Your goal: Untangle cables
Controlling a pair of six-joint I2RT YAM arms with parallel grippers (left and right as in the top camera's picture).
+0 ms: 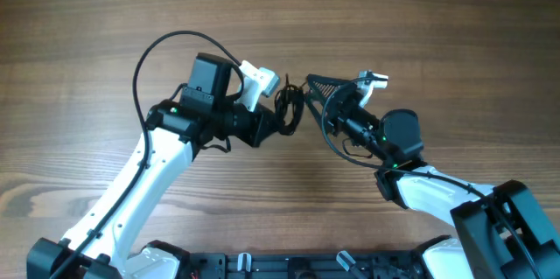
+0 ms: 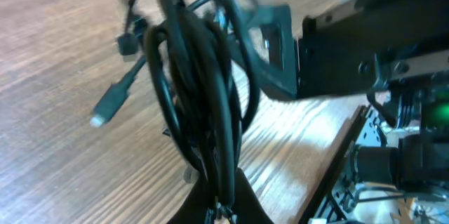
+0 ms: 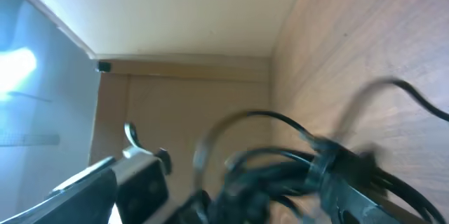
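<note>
The cables [image 1: 289, 108] are a knotted bundle of thin black cords held up off the table between the two arms. My left gripper [image 1: 276, 122] is shut on the bundle's lower end. In the left wrist view the bundle [image 2: 200, 90] rises from the jaws [image 2: 224, 206], and a loose plug end [image 2: 105, 112] hangs to the left. My right gripper [image 1: 311, 82] has its black fingers closed to a point at the top of the bundle, seemingly on a strand. The right wrist view is blurred and shows the cords [image 3: 280, 168] right at the jaws.
The wooden table [image 1: 420, 25] lies under both arms. The thick black arm wire [image 1: 153, 47] loops above the left arm. The right arm's body [image 2: 372, 34] fills the right of the left wrist view. The left arm's wrist [image 3: 133, 182] shows in the right wrist view.
</note>
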